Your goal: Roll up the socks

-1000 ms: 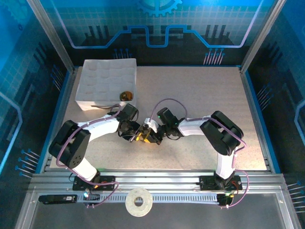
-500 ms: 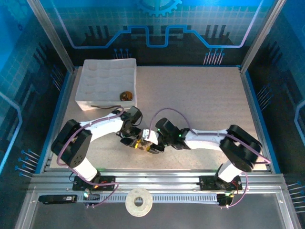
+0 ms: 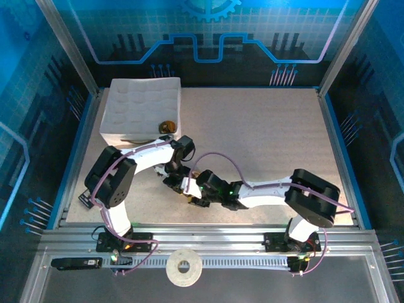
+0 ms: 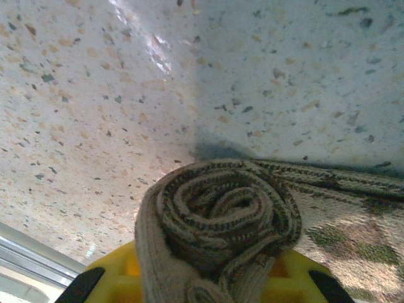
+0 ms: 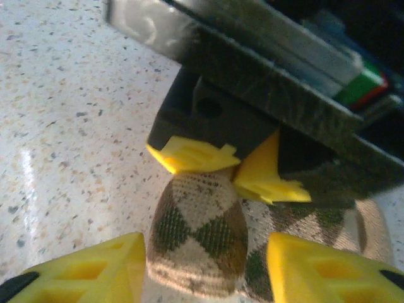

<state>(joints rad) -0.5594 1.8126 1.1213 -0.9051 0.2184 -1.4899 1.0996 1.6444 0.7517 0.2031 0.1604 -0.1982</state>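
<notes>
1. In the left wrist view we see the tan sock wound into a tight spiral. Its end face is toward the camera, and it sits between the yellow fingers of the left gripper. Its unrolled length lies flat on the speckled table and trails off to that gripper's right.
2. The right wrist view gives us the roll's outer side instead, with its brown argyle diamonds. There the left gripper's yellow fingertips pinch the far end of the roll, so we read the left gripper as clamped on the tan sock.
3. In that same view the right gripper straddles the near end of the roll. Its jaws stand apart, one finger on each side, and they are not squeezing it.
4. From above we find both grippers nose to nose, with the sock mostly hidden between them.
5. The white foam tray sits well beyond the left gripper.
</notes>
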